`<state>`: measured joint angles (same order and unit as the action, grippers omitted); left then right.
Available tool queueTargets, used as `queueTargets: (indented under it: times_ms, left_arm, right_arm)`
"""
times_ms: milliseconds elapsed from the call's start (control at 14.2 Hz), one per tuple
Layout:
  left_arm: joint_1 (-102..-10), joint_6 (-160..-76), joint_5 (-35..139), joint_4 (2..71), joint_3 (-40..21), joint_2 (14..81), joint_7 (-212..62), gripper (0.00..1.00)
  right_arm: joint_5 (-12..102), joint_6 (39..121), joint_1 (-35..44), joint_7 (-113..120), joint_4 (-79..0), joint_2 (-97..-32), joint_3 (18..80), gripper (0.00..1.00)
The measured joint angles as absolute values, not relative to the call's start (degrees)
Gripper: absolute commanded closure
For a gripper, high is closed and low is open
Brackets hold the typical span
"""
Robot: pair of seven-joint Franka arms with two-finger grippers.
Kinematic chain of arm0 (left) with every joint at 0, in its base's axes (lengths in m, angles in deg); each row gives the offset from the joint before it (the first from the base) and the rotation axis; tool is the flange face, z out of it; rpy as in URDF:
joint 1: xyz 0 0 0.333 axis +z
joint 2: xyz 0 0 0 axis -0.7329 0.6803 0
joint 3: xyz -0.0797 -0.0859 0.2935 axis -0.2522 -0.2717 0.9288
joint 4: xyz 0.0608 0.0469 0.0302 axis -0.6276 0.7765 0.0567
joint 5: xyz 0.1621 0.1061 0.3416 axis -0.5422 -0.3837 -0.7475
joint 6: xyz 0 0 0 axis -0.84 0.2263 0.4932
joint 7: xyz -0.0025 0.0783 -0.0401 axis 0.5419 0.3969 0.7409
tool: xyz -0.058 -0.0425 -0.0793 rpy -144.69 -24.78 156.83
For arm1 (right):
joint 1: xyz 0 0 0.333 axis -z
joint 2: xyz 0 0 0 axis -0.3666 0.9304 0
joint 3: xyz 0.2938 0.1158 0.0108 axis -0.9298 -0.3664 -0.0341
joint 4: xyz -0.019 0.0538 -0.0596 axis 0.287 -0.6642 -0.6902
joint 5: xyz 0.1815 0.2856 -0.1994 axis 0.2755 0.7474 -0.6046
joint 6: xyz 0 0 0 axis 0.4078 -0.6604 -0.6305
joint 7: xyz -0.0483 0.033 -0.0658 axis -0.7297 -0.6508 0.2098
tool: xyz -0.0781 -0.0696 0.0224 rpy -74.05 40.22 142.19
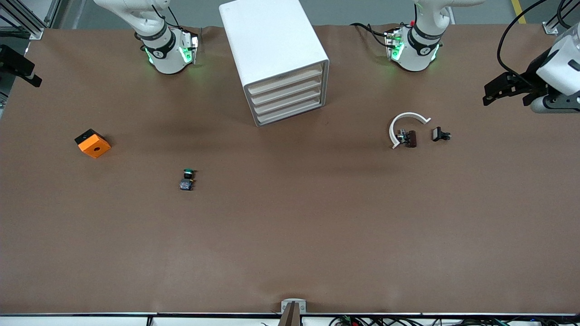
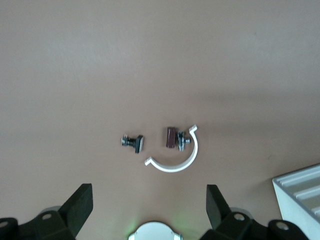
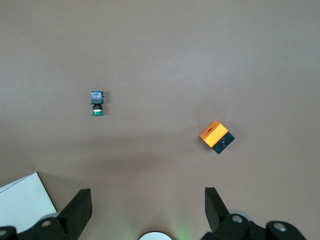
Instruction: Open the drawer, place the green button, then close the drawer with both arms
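The white cabinet point(image 1: 272, 45) stands at the middle of the table between the two arm bases, all four drawers shut. The lowest drawer point(image 1: 290, 112) shows its cream front. The button point(image 1: 187, 179), green cap on a dark body, lies on the brown table nearer to the front camera than the cabinet, toward the right arm's end; the right wrist view also shows the button point(image 3: 96, 102). My left gripper point(image 2: 150, 192) hangs open and empty, high over the left arm's end of the table, left gripper point(image 1: 503, 90). My right gripper point(image 3: 148, 196) is open and empty, high over the right arm's end.
An orange cube with a hole point(image 1: 93, 143) lies toward the right arm's end, orange cube point(image 3: 217, 137). A white curved strip with a brown clip point(image 1: 406, 131) and a small black clip point(image 1: 440, 135) lie toward the left arm's end, strip point(image 2: 175, 155). A cabinet corner point(image 2: 300, 192) shows.
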<state>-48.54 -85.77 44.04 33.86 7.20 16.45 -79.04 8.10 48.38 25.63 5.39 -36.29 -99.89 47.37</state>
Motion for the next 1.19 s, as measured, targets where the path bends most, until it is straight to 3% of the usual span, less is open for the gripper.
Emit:
queueTargets:
  times_ms: [281,703,1195]
  left_arm:
    - [-48.91,-84.02,44.04,34.65,7.15,20.33,-76.59,0.0]
    - [-50.8,-87.43,44.19,35.07,5.48,33.74,-72.1,0.0]
    - [-56.36,-89.43,44.67,34.86,0.91,44.59,-40.0,0.0]
  right_arm:
    - [8.1,48.39,25.63,5.39,-36.27,-99.89,47.37,0.0]
    - [8.1,48.51,25.63,5.4,-36.17,-99.97,47.38,0.0]
    - [8.04,48.84,25.64,5.77,-36.15,-99.98,47.81,0.0]
